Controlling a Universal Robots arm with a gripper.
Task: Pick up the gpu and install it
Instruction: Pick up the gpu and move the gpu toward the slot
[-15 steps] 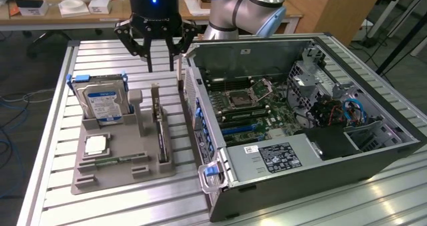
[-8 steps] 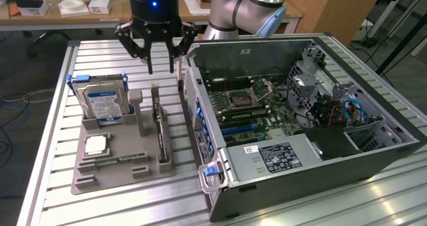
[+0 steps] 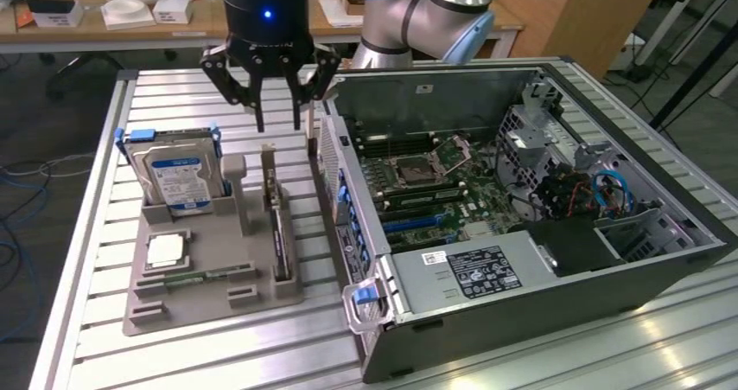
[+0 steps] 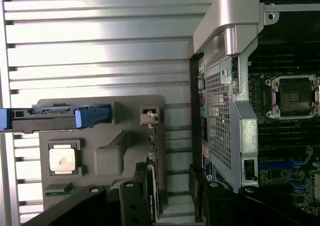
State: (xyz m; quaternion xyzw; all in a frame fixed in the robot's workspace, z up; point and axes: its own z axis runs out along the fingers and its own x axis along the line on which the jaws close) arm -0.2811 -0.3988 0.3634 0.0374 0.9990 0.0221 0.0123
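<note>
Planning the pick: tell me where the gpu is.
The gpu stands on edge in the grey holder, hard drive to the exterior view's left, computer case to its right, under the open hand.

Exterior looks down obliquely; wrist looks straight down; both share tray (image 3: 190, 302)

The thin dark gpu (image 3: 278, 234) stands on edge in a grey holder (image 3: 190, 308).

a ribbed silver metal table (image 3: 231, 360) of long aluminium slats carries a flat grey plastic holder tray (image 3: 207, 308) toward the exterior view's left and, just beside it on the right, a black computer tower case (image 3: 554, 321) lying open on its side.
</note>
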